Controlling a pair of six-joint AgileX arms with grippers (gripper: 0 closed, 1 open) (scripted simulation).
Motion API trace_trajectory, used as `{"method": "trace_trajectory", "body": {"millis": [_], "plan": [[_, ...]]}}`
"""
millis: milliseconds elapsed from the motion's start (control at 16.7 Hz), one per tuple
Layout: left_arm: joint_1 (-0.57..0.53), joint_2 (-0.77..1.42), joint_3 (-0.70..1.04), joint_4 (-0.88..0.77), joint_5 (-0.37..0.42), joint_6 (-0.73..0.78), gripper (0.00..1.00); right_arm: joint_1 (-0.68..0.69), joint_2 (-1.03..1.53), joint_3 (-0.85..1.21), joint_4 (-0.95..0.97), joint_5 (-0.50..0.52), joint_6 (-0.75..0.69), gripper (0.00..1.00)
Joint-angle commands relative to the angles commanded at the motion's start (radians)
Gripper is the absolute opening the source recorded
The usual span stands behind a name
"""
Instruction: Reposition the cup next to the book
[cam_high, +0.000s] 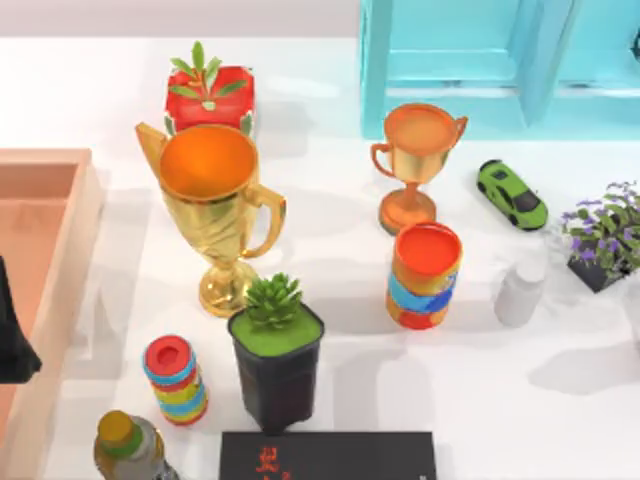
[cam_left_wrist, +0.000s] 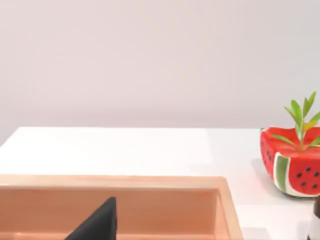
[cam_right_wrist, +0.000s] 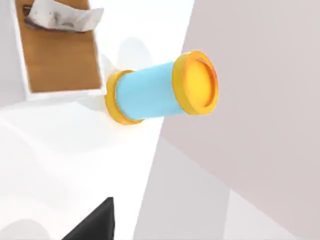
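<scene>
open table in front of cup, plant pot crowding book

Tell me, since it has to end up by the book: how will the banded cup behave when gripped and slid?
The cup is an upright, handleless cylinder, so it probably gives a rigid, even grip. It looks glossy, so perhaps slippery. Taller than wide, it could tip if pushed near its rim, and the bronze trophy stands close behind.

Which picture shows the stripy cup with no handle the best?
The top view: the cup stands upright in full sight, just in front of the bronze trophy. The left wrist view looks over a wooden tray and the right wrist view toward a blue cylinder instead.
</scene>
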Motion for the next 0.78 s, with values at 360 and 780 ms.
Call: {"method": "trace_trajectory", "body": {"millis": [360,780], "plan": [[0.0,0.0,0.0,0.0,0.0,0.0,1.0,-0.101,0.21,0.218,-0.173,0.02,-0.533,1.0],[0.0,0.0,0.0,0.0,0.0,0.0,1.0,-0.247,0.451,0.403,-0.38,-0.016,-0.87,1.0]]}}
